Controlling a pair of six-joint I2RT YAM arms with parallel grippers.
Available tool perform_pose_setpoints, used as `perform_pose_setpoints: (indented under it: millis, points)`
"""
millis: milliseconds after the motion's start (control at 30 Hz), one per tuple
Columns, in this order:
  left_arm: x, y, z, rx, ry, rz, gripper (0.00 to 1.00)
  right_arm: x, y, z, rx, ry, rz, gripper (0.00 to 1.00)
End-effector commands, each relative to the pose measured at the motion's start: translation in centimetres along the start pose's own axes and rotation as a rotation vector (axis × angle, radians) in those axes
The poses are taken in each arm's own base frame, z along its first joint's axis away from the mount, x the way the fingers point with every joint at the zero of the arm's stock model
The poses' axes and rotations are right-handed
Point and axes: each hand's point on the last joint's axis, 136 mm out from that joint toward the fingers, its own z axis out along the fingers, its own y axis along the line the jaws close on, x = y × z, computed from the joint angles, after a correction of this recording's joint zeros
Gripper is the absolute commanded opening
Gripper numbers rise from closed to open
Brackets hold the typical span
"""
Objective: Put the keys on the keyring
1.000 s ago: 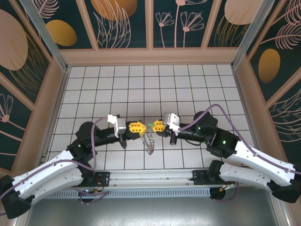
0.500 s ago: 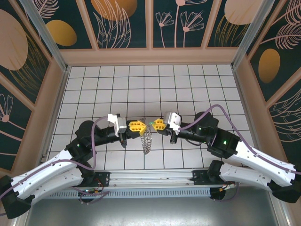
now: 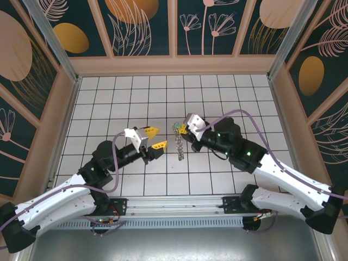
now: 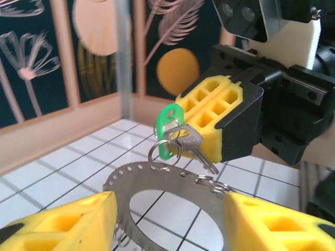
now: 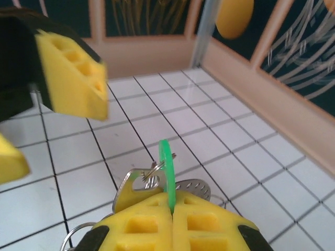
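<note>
White tiled floor (image 3: 217,98) ruled in dark lines and walled by botanical panels (image 3: 141,27): the keys (image 4: 168,129), a light-green head with silvery blades, are pinched by that head between the yellow fingers (image 5: 220,235) of the right gripper (image 3: 181,129), which is clamped on them above the middle of the floor. A small wire ring (image 4: 157,152) at the key head touches the perforated rim of the keyring (image 4: 172,180), a flat grey metal hoop that hangs below the keys and appears edge-on from above. Just to its left, the left gripper (image 3: 156,137) stands with its jaws spread wide and empty. In its wrist view the keyring sits ahead of the two parted fingertips (image 4: 63,225). The two grippers are near each other but apart, their arms angled inward from the near edge
</note>
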Motion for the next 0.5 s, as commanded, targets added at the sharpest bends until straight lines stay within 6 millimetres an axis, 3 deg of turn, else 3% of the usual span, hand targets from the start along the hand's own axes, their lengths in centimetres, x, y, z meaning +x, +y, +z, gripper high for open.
perform_pose_setpoints:
  millis: [0, 33, 67, 267, 467]
  points:
    - [1.5, 2.7, -0.6, -0.156, 0.009, -0.051, 0.76, -1.3, -2.4, 0.6, 0.046, -0.023, 0.077, 0.00]
    - [1.9, 3.0, -0.7, -0.171, 0.010, -0.060, 0.85, -1.0, -2.8, 1.1, 0.051, -0.010, 0.088, 0.00]
    - [2.2, 3.2, -0.9, -0.183, 0.010, -0.068, 0.87, -0.7, -3.2, 1.6, 0.056, 0.003, 0.093, 0.00]
    - [3.7, 4.4, -2.3, -0.259, 0.008, -0.098, 0.95, 0.6, -5.5, 5.4, 0.078, 0.078, 0.120, 0.00]
    - [4.8, 5.5, -3.3, -0.327, 0.026, -0.100, 0.99, 2.0, -8.9, 10.5, 0.104, 0.140, 0.159, 0.00]
